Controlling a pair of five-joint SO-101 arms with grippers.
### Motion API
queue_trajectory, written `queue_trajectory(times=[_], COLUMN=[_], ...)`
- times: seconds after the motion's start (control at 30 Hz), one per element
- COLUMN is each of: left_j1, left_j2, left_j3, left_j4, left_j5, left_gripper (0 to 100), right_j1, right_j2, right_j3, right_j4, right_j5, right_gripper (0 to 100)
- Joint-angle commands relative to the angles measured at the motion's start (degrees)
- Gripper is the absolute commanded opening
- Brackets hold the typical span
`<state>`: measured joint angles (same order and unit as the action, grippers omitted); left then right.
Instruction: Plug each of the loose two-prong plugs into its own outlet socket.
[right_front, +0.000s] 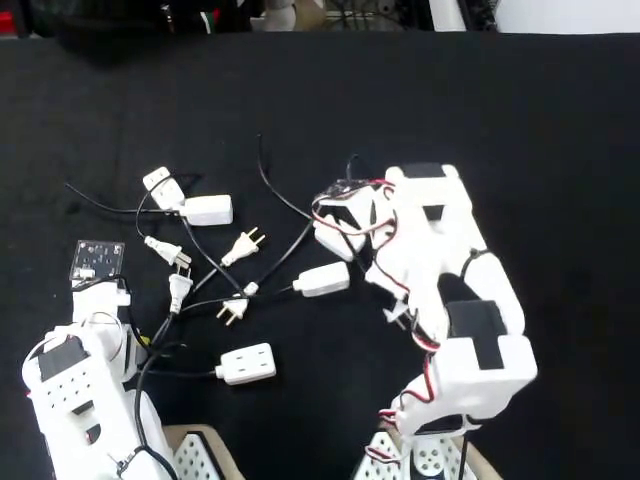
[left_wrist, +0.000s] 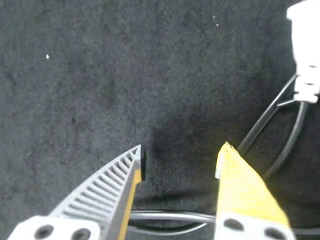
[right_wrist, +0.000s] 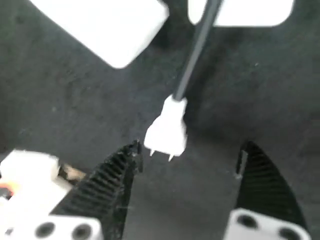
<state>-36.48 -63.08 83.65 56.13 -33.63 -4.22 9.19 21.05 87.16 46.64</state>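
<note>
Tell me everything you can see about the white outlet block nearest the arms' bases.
The outlet block is white, rounded and rectangular, plastic by its look, with small dark slots on its upper face, none filled. It lies flat on the black tabletop. A black cord leaves one short end; nothing else touches it.

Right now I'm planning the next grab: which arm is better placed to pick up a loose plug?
Right. The right end effector, open, has a white plug lying just ahead, roughly centred. The left end effector, also open, faces bare black cloth, another plug well aside.
</note>
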Motion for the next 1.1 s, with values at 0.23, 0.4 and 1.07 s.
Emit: queue_trajectory(times=[0.23,0.4,1.07], left_j1=[-0.7,-0.7,-0.7], left_j2=[-0.4,-0.4,-0.4], left_j3=[-0.1,-0.1,-0.1], left_j4=[-0.8,-0.7,-0.6], left_j5=[0.4,0.4,0.4], left_gripper=[24,24,24], right_j1=[0.4,1.8,3.6], right_j2=[-5.1,0.5,5.1], right_j3=[-2.4,-1.3,-1.3], right_j4=[0.3,-6.2,-3.1], right_j5=[-9.1,-11.3,-1.8], right_gripper=[27.2,7.5,7.2])
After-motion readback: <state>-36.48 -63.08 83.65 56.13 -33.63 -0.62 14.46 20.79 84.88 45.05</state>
